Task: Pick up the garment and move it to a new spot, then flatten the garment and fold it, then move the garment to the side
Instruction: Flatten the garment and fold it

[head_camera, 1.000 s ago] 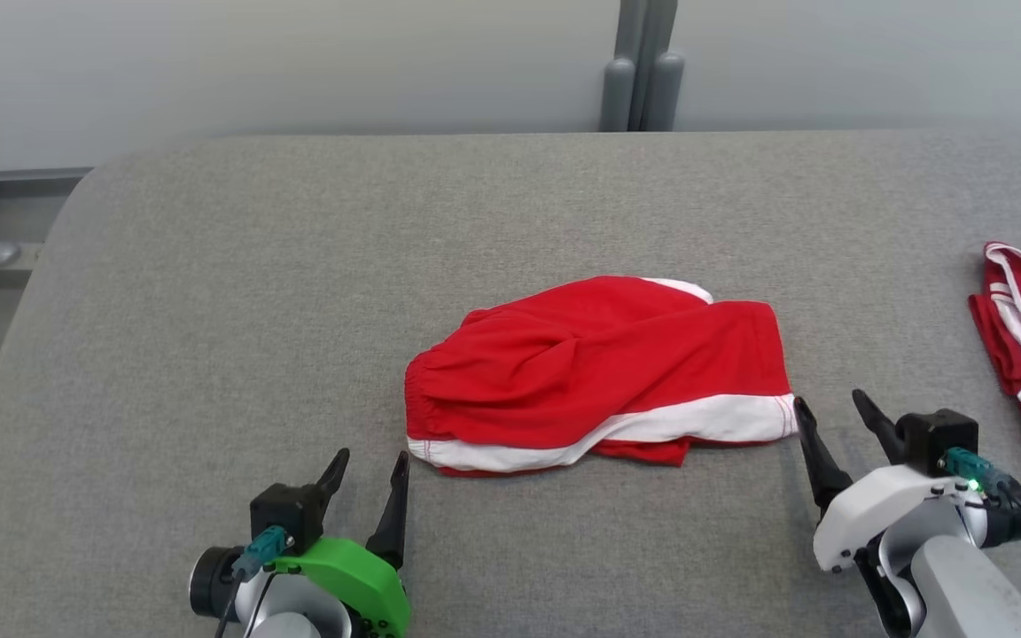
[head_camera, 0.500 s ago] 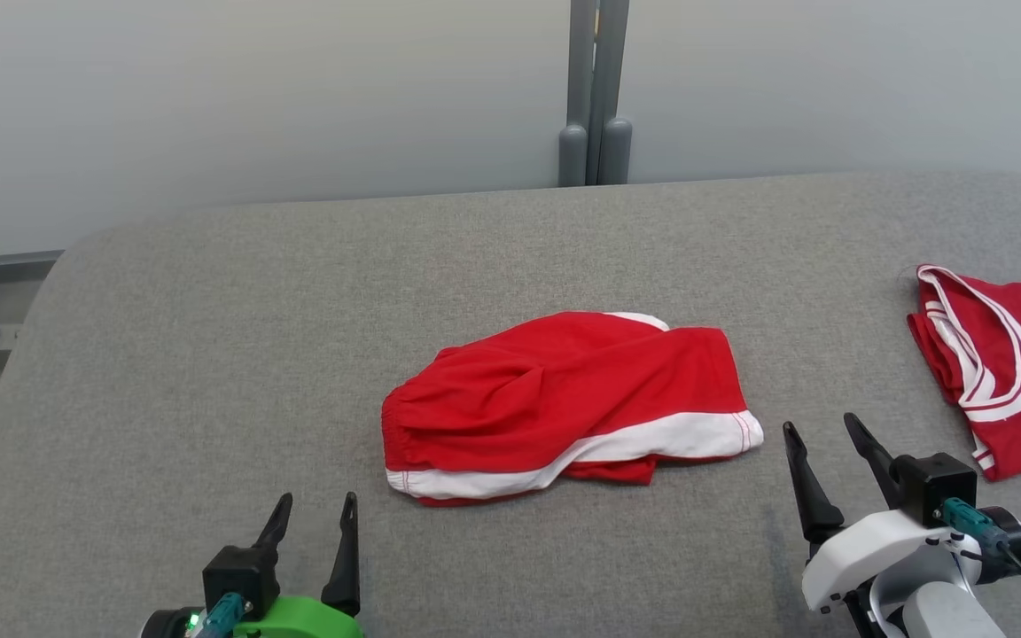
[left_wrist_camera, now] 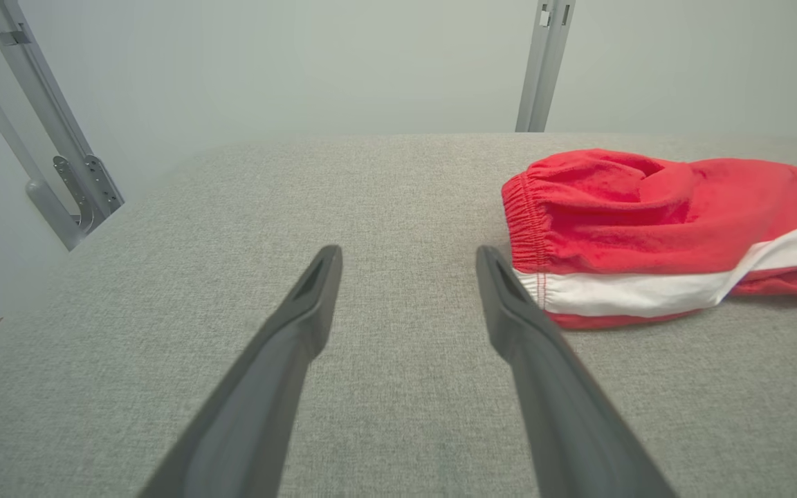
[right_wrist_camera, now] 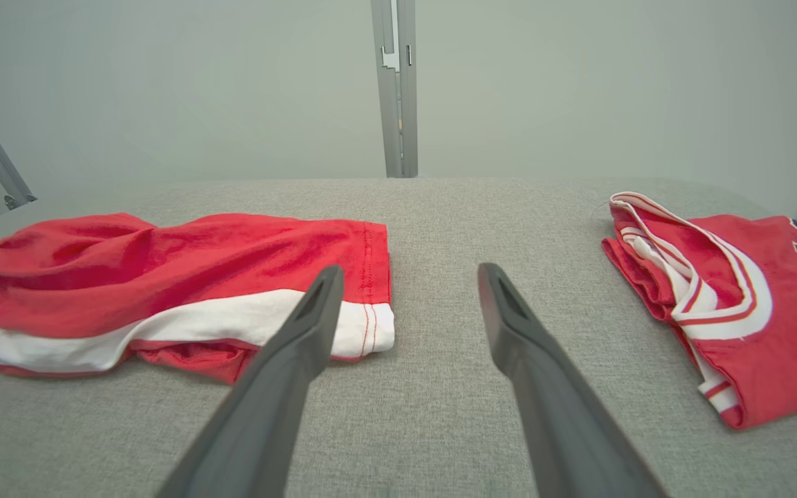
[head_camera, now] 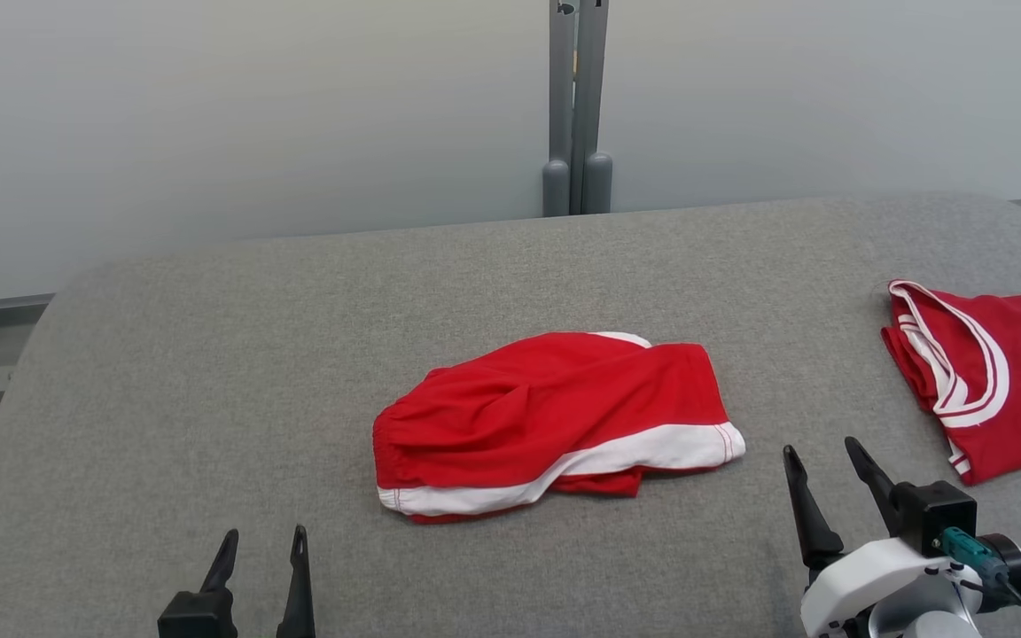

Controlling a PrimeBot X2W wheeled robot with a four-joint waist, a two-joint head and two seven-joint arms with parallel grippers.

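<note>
The garment, a pair of red shorts [head_camera: 546, 416] with a white band, lies folded and slightly rumpled in the middle of the grey padded table [head_camera: 298, 354]. My left gripper [head_camera: 265, 533] stands open at the bottom edge of the head view, apart from the shorts' elastic waist end. In the left wrist view the left gripper [left_wrist_camera: 409, 250] is empty, with the shorts [left_wrist_camera: 647, 228] just to its right. My right gripper [head_camera: 821, 447] is open and empty, a little right of the shorts' hem end. The right wrist view shows the right gripper [right_wrist_camera: 411, 268] beside the shorts [right_wrist_camera: 163, 277].
A red jersey [head_camera: 989, 381] with white trim and dark lettering lies folded near the table's right edge, also seen as the jersey [right_wrist_camera: 730, 297] right of my right gripper. A grey post [head_camera: 574, 106] stands behind the table against a pale wall.
The head camera has tilted up, showing more wall and jersey. Both grippers have drawn back from the ends of the shorts, the left one furthest. The shorts have not moved.
</note>
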